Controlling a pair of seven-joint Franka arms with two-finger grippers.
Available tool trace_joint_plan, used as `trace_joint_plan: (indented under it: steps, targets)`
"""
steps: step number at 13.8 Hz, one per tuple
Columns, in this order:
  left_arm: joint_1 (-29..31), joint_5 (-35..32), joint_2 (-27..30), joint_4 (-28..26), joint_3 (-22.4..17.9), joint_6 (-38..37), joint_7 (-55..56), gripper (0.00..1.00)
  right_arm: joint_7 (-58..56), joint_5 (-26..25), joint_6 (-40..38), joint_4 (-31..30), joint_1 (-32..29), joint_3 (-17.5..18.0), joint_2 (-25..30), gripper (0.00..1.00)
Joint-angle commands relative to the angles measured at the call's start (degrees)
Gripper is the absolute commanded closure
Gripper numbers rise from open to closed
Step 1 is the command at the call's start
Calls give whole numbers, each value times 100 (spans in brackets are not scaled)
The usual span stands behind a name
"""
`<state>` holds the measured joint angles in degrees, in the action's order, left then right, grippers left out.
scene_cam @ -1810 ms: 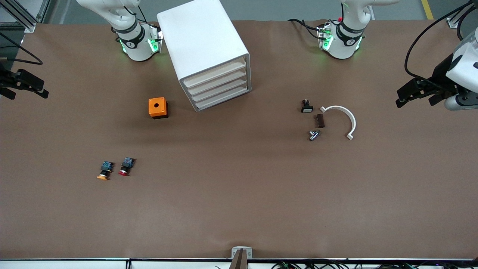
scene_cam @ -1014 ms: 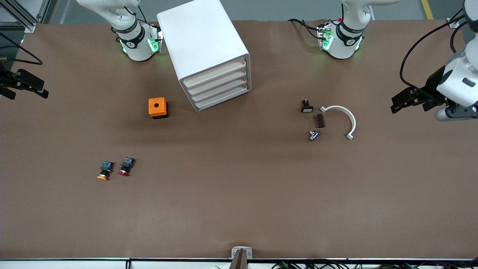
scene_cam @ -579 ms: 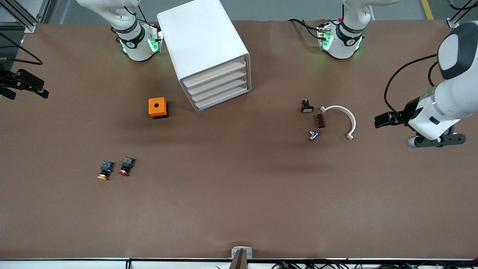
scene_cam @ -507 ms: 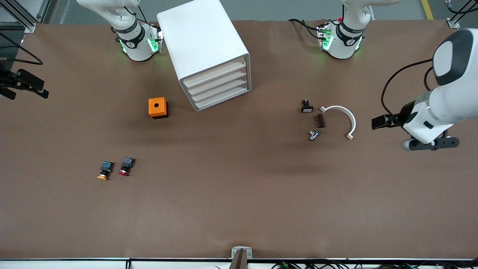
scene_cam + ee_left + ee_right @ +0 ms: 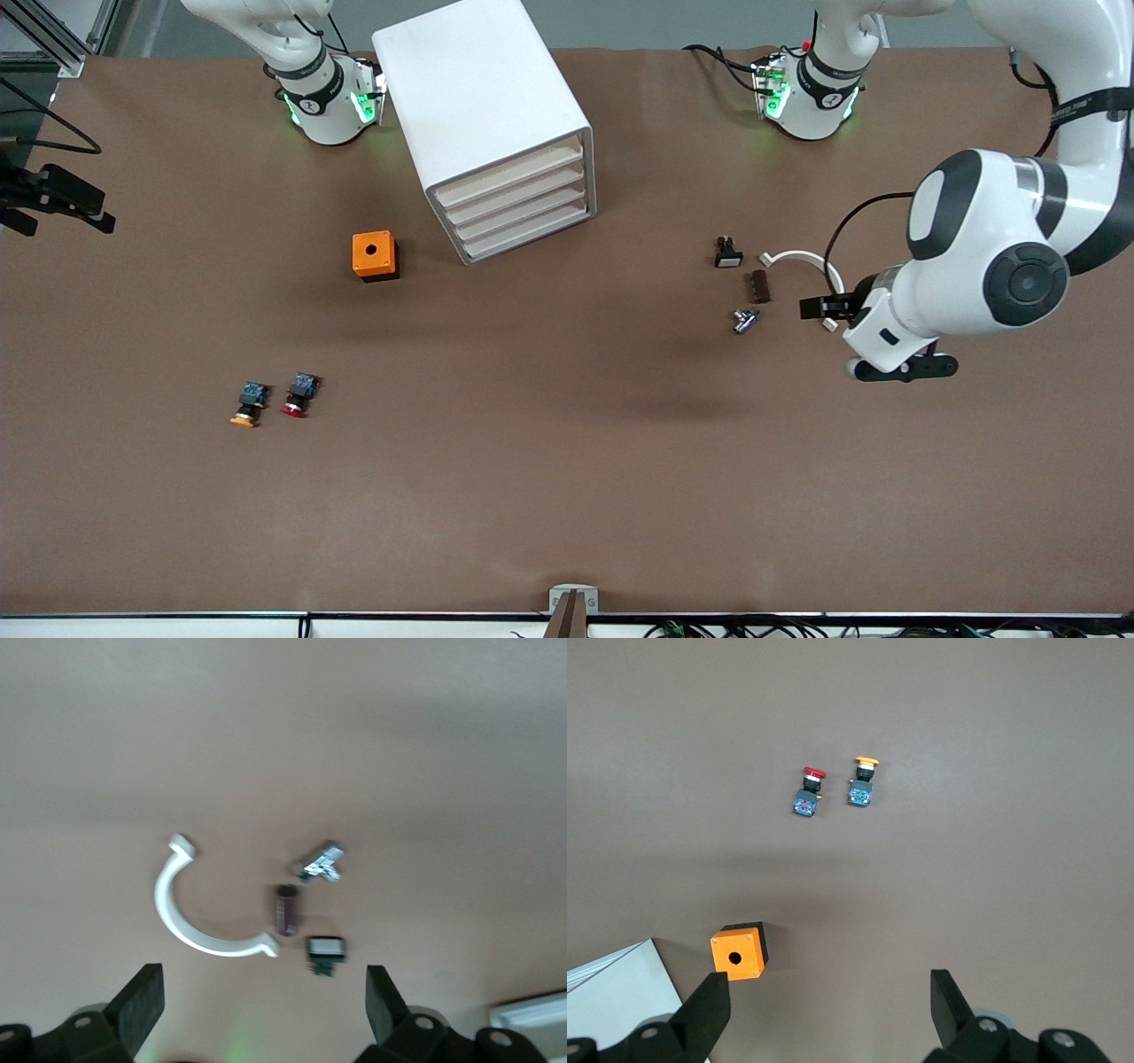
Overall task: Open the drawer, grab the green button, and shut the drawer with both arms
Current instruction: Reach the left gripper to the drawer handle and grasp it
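Drawer cabinet (image 5: 496, 124) betw. arm bases; box (image 5: 375, 255) beside it; two buttons (image 5: 275, 400) nearer front cam.

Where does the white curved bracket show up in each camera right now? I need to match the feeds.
Front view: white curved bracket on the table toward the left arm's end, partly under the left gripper.
Left wrist view: the bracket lies on the table well beyond the open fingers, left of centre.
Right wrist view: not in it.
Shared landmark: the small brown block beside the bracket shows in the front and left wrist views.
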<state>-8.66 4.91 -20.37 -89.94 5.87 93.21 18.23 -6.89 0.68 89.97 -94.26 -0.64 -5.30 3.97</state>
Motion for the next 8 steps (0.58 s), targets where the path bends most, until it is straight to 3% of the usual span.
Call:
trace_joint_plan:
  steps: [1,3,8]
  targets:
    - [-205,570,-256,213,2,-75,591,1,-66,-68,47,-128,-32,11,121,0]
    - [-565,765,-571,485,11,-75,1564,0,-66,-68,47,-128,-32,20,121,0]
    - [-1024,2082,-1740,1329,2,-58,4676,0,-66,-68,39,-128,-32,20,121,0]
